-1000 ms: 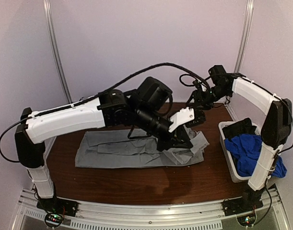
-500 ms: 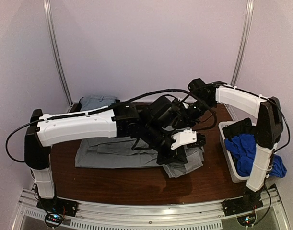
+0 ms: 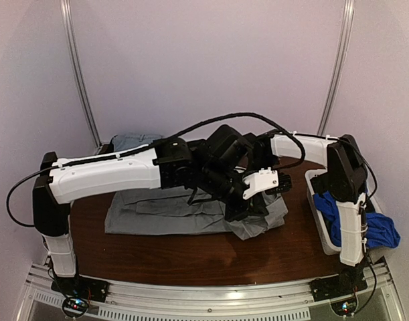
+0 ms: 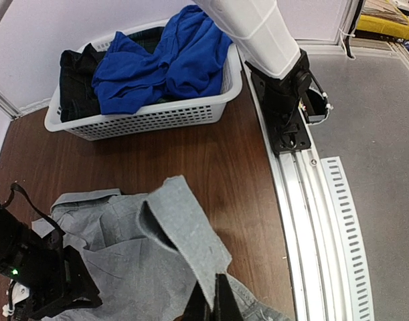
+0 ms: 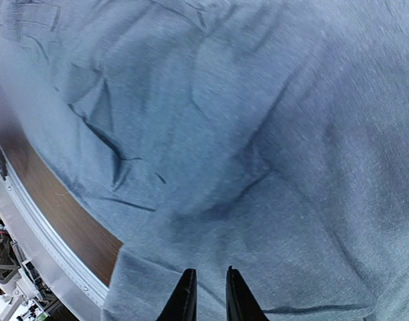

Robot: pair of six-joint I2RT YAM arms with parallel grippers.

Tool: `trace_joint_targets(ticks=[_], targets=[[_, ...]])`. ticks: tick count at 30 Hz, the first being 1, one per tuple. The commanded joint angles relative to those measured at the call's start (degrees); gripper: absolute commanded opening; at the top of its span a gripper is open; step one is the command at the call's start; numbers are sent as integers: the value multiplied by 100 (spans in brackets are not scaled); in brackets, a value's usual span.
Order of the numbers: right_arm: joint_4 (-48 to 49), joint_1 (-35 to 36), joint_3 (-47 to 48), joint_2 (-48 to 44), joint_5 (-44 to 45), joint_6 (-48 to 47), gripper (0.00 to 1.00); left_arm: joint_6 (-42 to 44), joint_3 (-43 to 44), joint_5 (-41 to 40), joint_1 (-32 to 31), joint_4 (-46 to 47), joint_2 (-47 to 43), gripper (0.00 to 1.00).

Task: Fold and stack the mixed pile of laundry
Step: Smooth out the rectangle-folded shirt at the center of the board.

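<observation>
On the table, the soft, light grey garment lies centred; the bin at 3 o'clock holds the blue piece and dark piece. The left jaws clamp a raised grey flap; a hem should grip best. The right jaws sit nearly closed over grey cloth, hold unclear

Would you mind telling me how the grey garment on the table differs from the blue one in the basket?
The grey garment lies spread along the table; the blue garment is bunched in the white basket. The grey one has a flap pinched in the left gripper; nothing holds the blue one. Both are soft, creased cloth.
</observation>
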Motion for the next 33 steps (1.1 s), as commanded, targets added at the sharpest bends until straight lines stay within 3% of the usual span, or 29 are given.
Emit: trace_joint_targets(ticks=[1, 7, 10, 13, 16, 20, 23, 25, 27, 29, 33], targets=[[-245, 112, -121, 266, 801, -128, 15, -70, 10, -19, 1, 309, -102, 0], [-356, -98, -618, 110, 1665, 14, 8, 141, -79, -37, -8, 335, -113, 0], [-412, -210, -528, -151, 1597, 66, 9, 303, -230, -83, -32, 298, -89, 0], [-454, -238, -329, -523, 1076, 163, 21, 370, -344, -118, -57, 257, -24, 0], [-253, -256, -483, -1060, 462, 385, 38, 520, -355, -119, -207, 165, 98, 2], [-76, -307, -862, -1683, 125, 630, 42, 397, -150, -408, -369, -60, 206, 20], [27, -330, -1299, -2185, 215, 769, 42, -477, -769, 104, 27, 587, -372, 28], [251, -383, -1695, -2496, 161, 948, 42, -1312, -1844, 550, 469, 1724, -1056, 44], [488, -434, -2077, -2776, 89, 1159, 42, -2304, -2986, 581, 929, 2826, -1699, 53], [803, -434, -2453, -3058, 40, 1397, 42, -3360, -3972, 478, 1455, 3626, -2016, 52], [1434, -372, -2848, -3214, 29, 1778, 39, -5241, -4894, 783, 2260, 4999, -1737, 36]])
